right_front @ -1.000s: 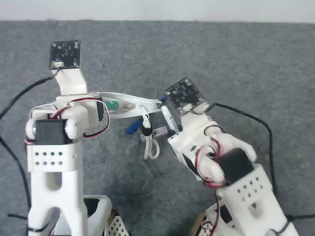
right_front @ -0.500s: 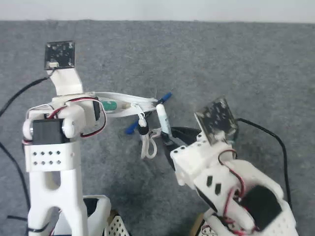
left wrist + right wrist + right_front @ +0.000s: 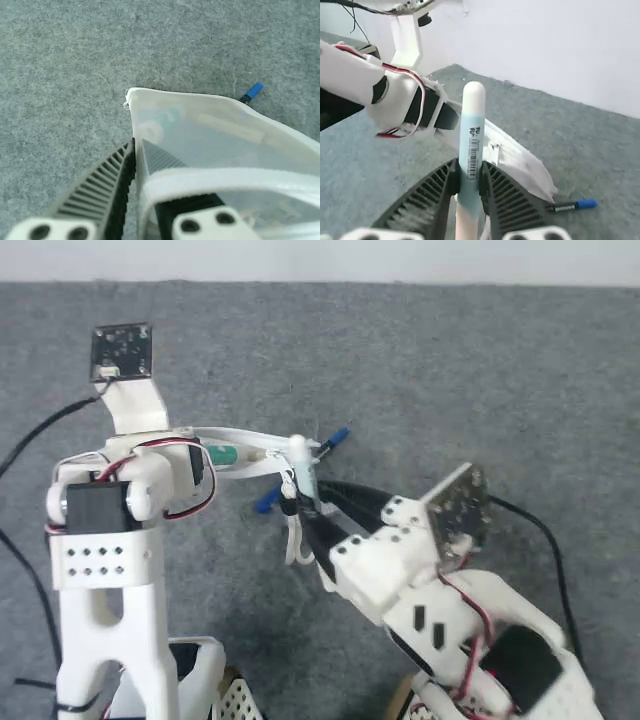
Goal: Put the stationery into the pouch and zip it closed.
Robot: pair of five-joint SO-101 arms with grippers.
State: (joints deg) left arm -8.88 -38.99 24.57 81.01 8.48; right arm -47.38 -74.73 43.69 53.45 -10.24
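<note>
- The step in hand looks like loading: one piece of stationery is gripped and carried at the pouch, and the zip is not yet closed
- The right jaws are closed around a pale tube point(image 3: 471, 135), gripping its mid-length, with its rounded end standing up well beyond the fingertips
- In the high view the tube point(image 3: 300, 462) sits at the end of the pouch point(image 3: 250, 452) away from the left arm, touching or just over its edge; I cannot tell which
- The left jaws are pinched onto the pouch point(image 3: 215, 135), one ribbed finger outside the wall and the other showing through the translucent material, so the pouch is held up off the bench point(image 3: 480, 370)
- Something green point(image 3: 226, 453) lies inside the pouch near the left arm
- A blue-capped pen point(image 3: 335, 437) lies on the bench just beside the pouch's far corner, its barrel partly hidden by the pouch, so by my judgement at least one more item is left to pack
- A white pull loop point(image 3: 298, 535) lies below the pouch end, close to the right arm
- Next, the tube needs tipping from upright to lie along the pouch, with its lower end lined up on the opening while the left jaws keep the wall steady
- I cannot see how wide the mouth gapes, so the tube may snag on the rim or push the pouch aside
</note>
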